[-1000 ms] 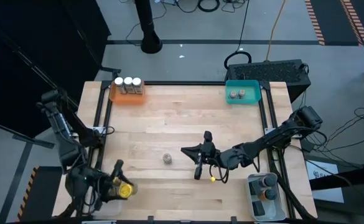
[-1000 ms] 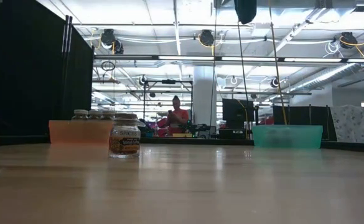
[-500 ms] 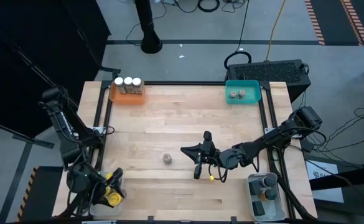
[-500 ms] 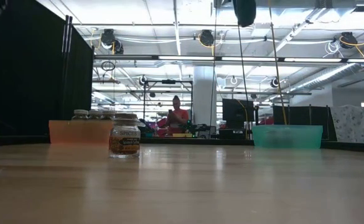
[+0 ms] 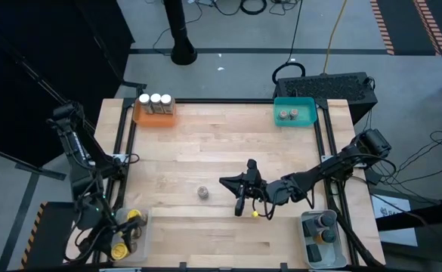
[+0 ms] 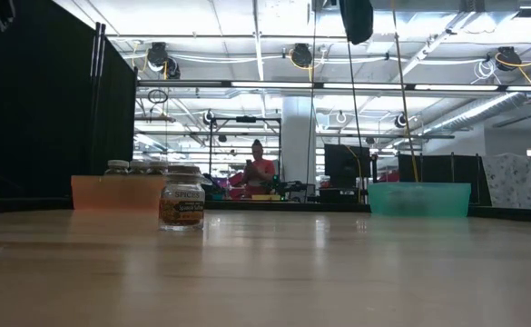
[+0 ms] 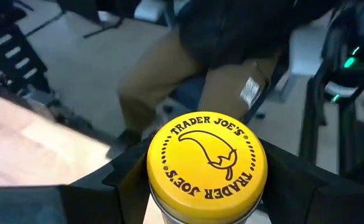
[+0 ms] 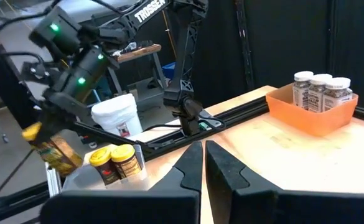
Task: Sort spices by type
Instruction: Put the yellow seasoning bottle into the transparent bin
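Your left tool (image 5: 121, 243) grips a yellow-lidded jar (image 7: 206, 163) beside the table (image 5: 205, 159) corner; your right tool (image 5: 240, 206) waits closed, empty.

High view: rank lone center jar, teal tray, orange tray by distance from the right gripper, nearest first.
From the right gripper, mid-table:
1. Lone jar, beside it toward the left arm's side.
2. Teal tray, far edge, right side.
3. Orange tray, far left corner, a bit farther than the teal one.
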Motion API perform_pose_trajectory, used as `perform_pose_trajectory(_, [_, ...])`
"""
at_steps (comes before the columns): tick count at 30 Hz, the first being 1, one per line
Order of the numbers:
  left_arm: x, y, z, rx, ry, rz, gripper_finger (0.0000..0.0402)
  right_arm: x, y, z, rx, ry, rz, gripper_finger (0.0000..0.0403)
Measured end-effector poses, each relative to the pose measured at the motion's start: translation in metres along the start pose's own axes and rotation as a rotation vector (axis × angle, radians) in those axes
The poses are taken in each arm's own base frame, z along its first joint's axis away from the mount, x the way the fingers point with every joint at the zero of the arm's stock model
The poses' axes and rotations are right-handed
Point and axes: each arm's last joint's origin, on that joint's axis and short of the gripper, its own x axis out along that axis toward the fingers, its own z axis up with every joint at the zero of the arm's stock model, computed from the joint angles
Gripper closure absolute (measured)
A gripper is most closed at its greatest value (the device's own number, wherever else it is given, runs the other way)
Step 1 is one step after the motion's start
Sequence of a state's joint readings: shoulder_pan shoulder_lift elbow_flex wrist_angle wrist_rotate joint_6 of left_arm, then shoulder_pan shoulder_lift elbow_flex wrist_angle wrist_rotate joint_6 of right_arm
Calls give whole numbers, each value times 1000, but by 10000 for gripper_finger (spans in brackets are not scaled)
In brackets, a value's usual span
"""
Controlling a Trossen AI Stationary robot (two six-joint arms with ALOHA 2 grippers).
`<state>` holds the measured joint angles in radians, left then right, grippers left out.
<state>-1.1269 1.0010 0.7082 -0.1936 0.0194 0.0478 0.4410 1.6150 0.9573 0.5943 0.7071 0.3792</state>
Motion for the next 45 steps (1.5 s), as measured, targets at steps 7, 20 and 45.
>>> perform_pose_trajectory(7, [1, 5, -2, 31, -1, 48, 159, -3, 4, -1, 6, 0, 15, 403])
perform_pose_trajectory(20, [-4, 15, -18, 56, -73, -101, 159, -1, 2, 0, 7, -4, 7, 403])
perform_pose_trajectory(45, [0, 11, -66, -20, -90, -18, 159, 7, -10, 2, 13, 5, -39, 403])
